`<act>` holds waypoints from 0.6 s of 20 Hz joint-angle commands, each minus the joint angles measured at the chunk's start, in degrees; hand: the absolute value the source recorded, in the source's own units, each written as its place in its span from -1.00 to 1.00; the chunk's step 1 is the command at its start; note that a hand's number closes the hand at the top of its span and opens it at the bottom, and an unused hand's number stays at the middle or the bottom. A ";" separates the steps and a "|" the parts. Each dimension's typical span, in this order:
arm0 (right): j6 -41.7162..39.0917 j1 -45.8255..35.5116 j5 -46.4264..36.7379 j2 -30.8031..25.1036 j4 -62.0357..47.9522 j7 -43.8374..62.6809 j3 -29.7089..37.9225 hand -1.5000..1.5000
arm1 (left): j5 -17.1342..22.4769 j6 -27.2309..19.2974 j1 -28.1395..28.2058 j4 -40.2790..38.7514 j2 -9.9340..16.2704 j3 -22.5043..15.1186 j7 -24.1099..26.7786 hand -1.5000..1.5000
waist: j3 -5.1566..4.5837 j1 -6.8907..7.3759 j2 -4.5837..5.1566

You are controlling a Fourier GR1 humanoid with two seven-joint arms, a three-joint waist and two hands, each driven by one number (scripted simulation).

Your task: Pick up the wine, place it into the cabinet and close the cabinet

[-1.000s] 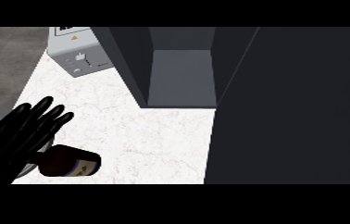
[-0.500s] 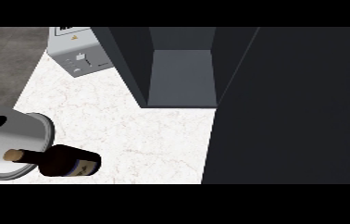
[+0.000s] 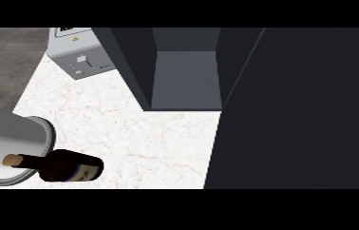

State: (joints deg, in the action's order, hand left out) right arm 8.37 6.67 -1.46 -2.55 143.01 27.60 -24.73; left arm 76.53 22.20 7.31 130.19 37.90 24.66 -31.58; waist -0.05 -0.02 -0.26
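Head view: no hand shows, only a grey round-rimmed object at near left, with the wine (image 3: 60, 166) standing by it on the counter (image 3: 140, 138). The black hand seen a second ago is gone. The cabinet (image 3: 186, 77) stands open, bare inside.

A white marbled tabletop (image 3: 140, 134) carries 4 things. A dark wine bottle (image 3: 63, 166) stands upright at the lower left, seen from above. A grey toaster (image 3: 79, 53) stands at the far left corner. An open dark cabinet (image 3: 186, 72) stands beside it, its door (image 3: 294, 115) swung out across the right side.
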 commanded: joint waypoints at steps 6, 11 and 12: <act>4.01 -1.87 -7.25 -3.09 11.59 8.64 -3.68 -1.00 | -3.67 2.17 -2.32 -5.92 -1.19 0.16 -1.66 -1.00 | -0.04 -1.09 0.05; 5.69 -4.91 -8.53 -3.69 7.38 7.61 -4.28 -1.00 | -8.09 5.25 -3.80 -9.52 -3.80 -2.47 -1.56 -1.00 | -0.05 -1.11 0.22; 7.23 -3.61 -11.17 -3.63 9.14 8.23 -6.66 -1.00 | -6.68 3.13 -3.69 -7.10 -3.07 -0.87 -2.10 -1.00 | -0.05 -0.97 -0.01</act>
State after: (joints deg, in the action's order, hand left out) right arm 14.21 2.51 -3.24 -4.76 143.30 31.44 -29.10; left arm 71.50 25.02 5.34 125.13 35.34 24.12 -33.64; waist -0.08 -0.74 -0.22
